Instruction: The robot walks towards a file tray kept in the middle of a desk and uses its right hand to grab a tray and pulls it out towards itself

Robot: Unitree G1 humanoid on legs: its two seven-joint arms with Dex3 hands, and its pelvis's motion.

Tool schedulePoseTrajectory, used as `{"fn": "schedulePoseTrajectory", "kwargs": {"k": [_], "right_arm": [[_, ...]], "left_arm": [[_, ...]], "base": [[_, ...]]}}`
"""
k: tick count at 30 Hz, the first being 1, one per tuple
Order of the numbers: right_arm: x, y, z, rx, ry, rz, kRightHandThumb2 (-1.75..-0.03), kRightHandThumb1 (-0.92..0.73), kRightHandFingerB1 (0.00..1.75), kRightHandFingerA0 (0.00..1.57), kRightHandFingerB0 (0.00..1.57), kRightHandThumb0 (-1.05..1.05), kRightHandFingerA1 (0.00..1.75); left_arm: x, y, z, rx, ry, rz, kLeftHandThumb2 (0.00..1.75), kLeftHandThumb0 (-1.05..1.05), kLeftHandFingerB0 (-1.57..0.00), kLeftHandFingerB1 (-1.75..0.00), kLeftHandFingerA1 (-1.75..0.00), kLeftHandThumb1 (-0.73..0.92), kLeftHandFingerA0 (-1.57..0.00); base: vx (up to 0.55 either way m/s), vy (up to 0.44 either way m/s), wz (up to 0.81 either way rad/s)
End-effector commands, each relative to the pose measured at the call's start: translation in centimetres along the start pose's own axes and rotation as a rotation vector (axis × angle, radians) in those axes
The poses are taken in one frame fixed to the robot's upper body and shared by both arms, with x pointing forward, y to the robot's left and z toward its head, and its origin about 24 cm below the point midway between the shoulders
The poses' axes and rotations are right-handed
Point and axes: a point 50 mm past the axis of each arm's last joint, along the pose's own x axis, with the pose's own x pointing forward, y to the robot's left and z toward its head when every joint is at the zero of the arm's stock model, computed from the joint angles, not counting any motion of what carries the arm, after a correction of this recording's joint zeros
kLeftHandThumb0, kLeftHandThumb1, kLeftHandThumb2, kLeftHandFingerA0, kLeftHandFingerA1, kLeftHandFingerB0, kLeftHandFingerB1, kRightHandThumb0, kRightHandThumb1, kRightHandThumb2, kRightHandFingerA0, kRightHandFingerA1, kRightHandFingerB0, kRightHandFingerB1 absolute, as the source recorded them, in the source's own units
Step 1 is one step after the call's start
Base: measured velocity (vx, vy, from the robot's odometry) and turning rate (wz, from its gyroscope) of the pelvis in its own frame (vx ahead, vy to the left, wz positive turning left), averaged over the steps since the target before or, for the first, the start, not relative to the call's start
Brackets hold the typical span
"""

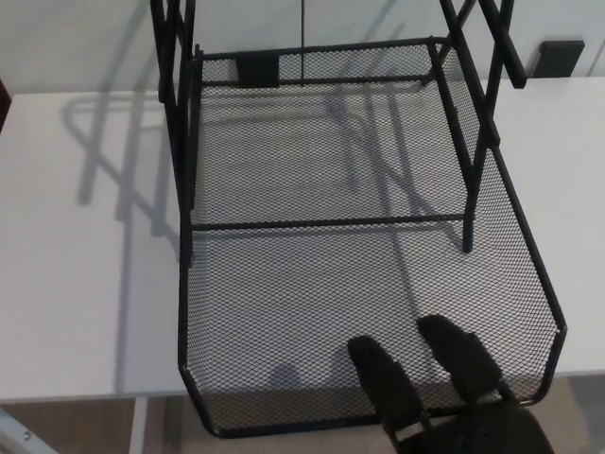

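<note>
- Tray (359,284), black mesh, sits low in my view, its front rim past the desk (85,284) edge.
- My right hand (444,397) has two fingers (383,378) hooked over that rim, gripping it.
- Farther back, the tray runs under the rack (180,123) uprights.

The tray (369,284) under the right hand's (454,402) fingers (383,378) is fine black wire mesh, matt, with a smooth solid rim of the same dark metal. Beyond the hand, the rack (180,123) has smooth black metal posts with a slight sheen. The hand itself looks like dull black plastic or rubber, with a small shiny metal piece at its base. To either side of the hand, the desk (85,284) is smooth matt white.
</note>
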Motion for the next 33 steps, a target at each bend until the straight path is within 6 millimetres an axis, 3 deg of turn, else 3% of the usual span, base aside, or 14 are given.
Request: {"fn": "schedulePoseTrajectory", "kwargs": {"k": [1,11,12,14,18,19,20,21,22,23,24,29,30,33], "right_arm": [[-6.5,-0.3,7.0,0.325,-0.116,0.191,-0.75,-0.08,0.49,0.04,0.00,-0.32,0.53],[-6.7,-2.7,6.6,0.376,-0.169,0.092,-0.75,-0.05,0.50,0.05,0.00,-0.34,0.54],[-6.7,-3.0,6.5,0.395,-0.178,0.087,-0.70,-0.34,0.39,0.08,0.05,-0.66,0.51],[-6.8,-3.7,6.3,0.449,-0.208,0.082,-0.53,-0.39,0.34,0.07,0.10,-0.70,0.46],[-6.9,-5.7,5.4,0.551,-0.292,0.049,-0.55,-0.44,0.33,0.06,0.08,-0.85,0.46],[-7.1,-6.6,5.1,0.547,-0.318,0.007,-0.90,-0.42,0.39,0.04,0.00,-0.72,0.52],[-7.3,-6.9,5.0,0.556,-0.334,-0.013,-0.56,-0.53,0.35,0.09,0.07,-0.97,0.49],[-7.4,-7.3,5.1,0.572,-0.373,-0.066,-0.86,-0.44,0.41,0.00,0.04,-1.01,0.50],[-7.4,-7.5,5.1,0.588,-0.393,-0.098,-0.58,-0.61,0.39,0.08,0.07,-1.05,0.54],[-7.4,-7.8,5.1,0.588,-0.405,-0.145,-0.60,-0.59,0.42,0.13,0.11,-0.97,0.57],[-7.4,-8.3,5.0,0.570,-0.415,-0.248,-0.74,-0.34,0.53,0.22,0.19,-0.69,0.62],[-6.5,-9.6,3.5,0.464,-0.436,-0.621,-0.74,-0.28,0.57,0.33,0.22,-0.33,0.70],[-6.3,-9.7,3.3,0.459,-0.441,-0.655,-0.90,-0.29,0.58,0.27,0.17,-0.38,0.66],[-6.0,-9.8,2.7,0.582,-0.485,-0.609,-0.80,-0.40,0.56,0.14,0.13,-0.58,0.64]], "left_arm": [[-0.3,0.7,-0.2,0.066,-0.020,-0.003,0.58,-0.67,-0.47,-0.65,-0.75,0.47,-0.82],[-0.3,0.6,-0.4,0.066,-0.031,-0.009,0.57,-0.64,-0.49,-0.67,-0.74,0.46,-0.82],[-0.3,0.6,-0.4,0.063,-0.031,-0.010,0.56,-0.63,-0.48,-0.66,-0.73,0.46,-0.81],[-0.4,0.5,-0.4,0.051,-0.033,-0.009,0.58,-0.65,-0.49,-0.66,-0.73,0.45,-0.82],[-0.5,0.6,-0.2,0.068,-0.030,-0.007,0.56,-0.63,-0.48,-0.64,-0.72,0.45,-0.80],[-0.5,0.6,-0.2,0.062,-0.032,-0.010,0.57,-0.65,-0.47,-0.64,-0.72,0.45,-0.81],[-0.5,0.6,-0.1,0.050,-0.031,-0.010,0.56,-0.62,-0.48,-0.64,-0.71,0.44,-0.81],[-0.4,0.6,-0.1,0.040,-0.013,-0.006,0.57,-0.62,-0.48,-0.64,-0.71,0.43,-0.81],[-0.4,0.6,-0.1,0.047,-0.005,-0.006,0.57,-0.61,-0.47,-0.63,-0.70,0.45,-0.80],[-0.5,0.5,-0.1,0.045,-0.004,-0.008,0.57,-0.59,-0.47,-0.61,-0.69,0.43,-0.82],[-0.5,0.5,-0.2,0.036,-0.006,-0.011,0.57,-0.58,-0.48,-0.61,-0.68,0.45,-0.85],[-0.5,0.3,-0.5,0.040,0.012,-0.012,0.56,-0.58,-0.47,-0.61,-0.68,0.45,-0.81],[-0.5,0.3,-0.6,0.038,0.012,-0.013,0.55,-0.58,-0.46,-0.60,-0.67,0.45,-0.81],[-0.5,0.2,-0.6,0.046,0.020,-0.019,0.56,-0.58,-0.45,-0.60,-0.66,0.46,-0.83]], "base": [[0.00,0.000,0.00],[0.00,0.000,0.00],[0.00,0.000,0.00],[0.00,0.000,0.00],[0.00,0.000,0.00],[0.00,0.000,0.00],[0.00,0.000,0.00],[0.00,0.000,0.00],[0.00,0.000,0.00],[0.00,0.000,0.00],[0.00,0.000,0.00],[0.00,0.000,0.00],[0.00,0.000,0.00],[0.00,0.000,0.00]]}}
